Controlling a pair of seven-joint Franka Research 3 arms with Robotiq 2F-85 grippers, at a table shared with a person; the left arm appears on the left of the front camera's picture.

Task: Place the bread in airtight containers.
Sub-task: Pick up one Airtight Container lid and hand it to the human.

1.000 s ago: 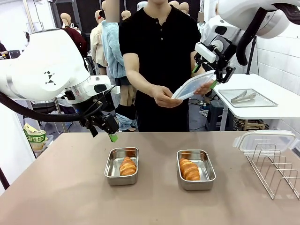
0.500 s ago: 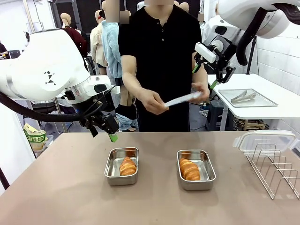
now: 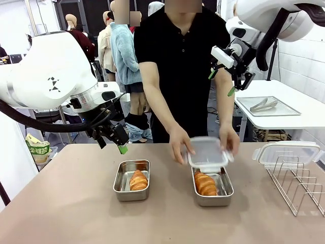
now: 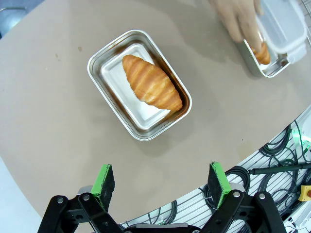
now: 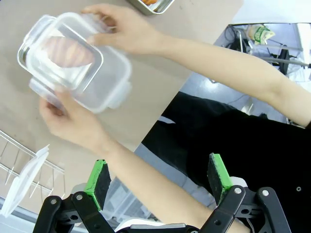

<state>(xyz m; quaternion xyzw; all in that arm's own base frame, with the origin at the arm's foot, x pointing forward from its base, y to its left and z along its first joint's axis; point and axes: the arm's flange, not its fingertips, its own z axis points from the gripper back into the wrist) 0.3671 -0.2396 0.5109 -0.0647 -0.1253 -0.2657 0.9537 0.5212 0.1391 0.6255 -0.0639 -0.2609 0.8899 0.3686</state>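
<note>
Two steel containers stand on the table, each with a croissant inside. The left container (image 3: 123, 187) (image 4: 109, 82) holds one croissant (image 3: 138, 180) (image 4: 151, 89) and has no lid on it. Over the right container (image 3: 223, 189) (image 4: 255, 68) and its croissant (image 3: 205, 184), the person's two hands hold a clear lid (image 3: 208, 152) (image 5: 77, 63). My left gripper (image 3: 112, 145) (image 4: 163, 179) hangs open above the table behind the left container. My right gripper (image 3: 222, 83) (image 5: 158, 182) is open, high up beside the person's shoulder.
A wire rack (image 3: 297, 183) at the table's right edge carries a second clear lid (image 3: 287, 152) (image 5: 24, 187). A white side table at the back right bears a flat metal tray (image 3: 292, 109) with tongs (image 3: 264, 104).
The person has brought the clear lid down from chest height to just over the right container. Neither arm has moved.
</note>
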